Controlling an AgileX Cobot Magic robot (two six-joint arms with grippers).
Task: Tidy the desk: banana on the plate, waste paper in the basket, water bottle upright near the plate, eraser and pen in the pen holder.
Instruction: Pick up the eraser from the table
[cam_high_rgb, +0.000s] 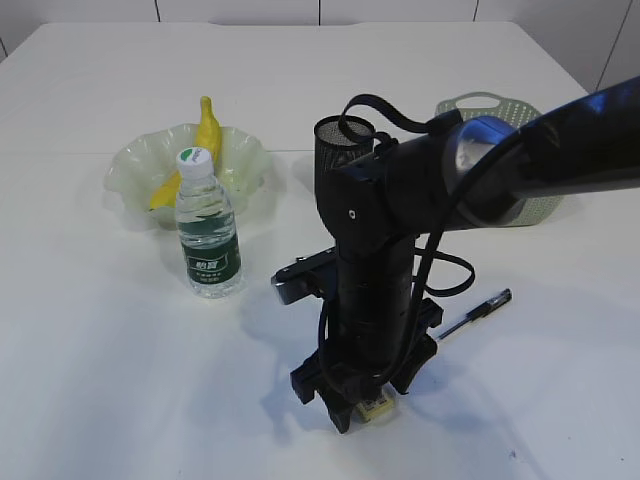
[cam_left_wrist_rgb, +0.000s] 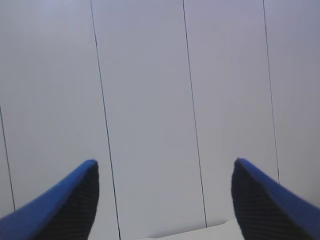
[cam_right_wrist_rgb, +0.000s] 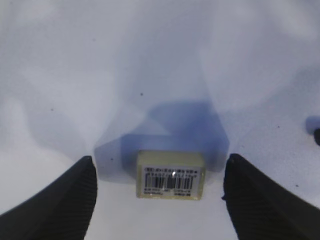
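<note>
The pale-yellow eraser with its barcode sticker lies flat on the white desk. My right gripper stands open over it, one finger on each side with a gap to both. In the exterior view this gripper points down at the eraser near the front edge. The banana lies in the pale-green plate. Just in front of the plate the water bottle stands upright. The pen lies on the desk to the right of the arm. The waste paper is out of view. My left gripper is open and empty, facing a panelled wall.
The black mesh pen holder stands behind the right arm, partly covered by it. The sage-green basket sits at the back right, mostly hidden by the arm. A loose black cable loops around the arm.
</note>
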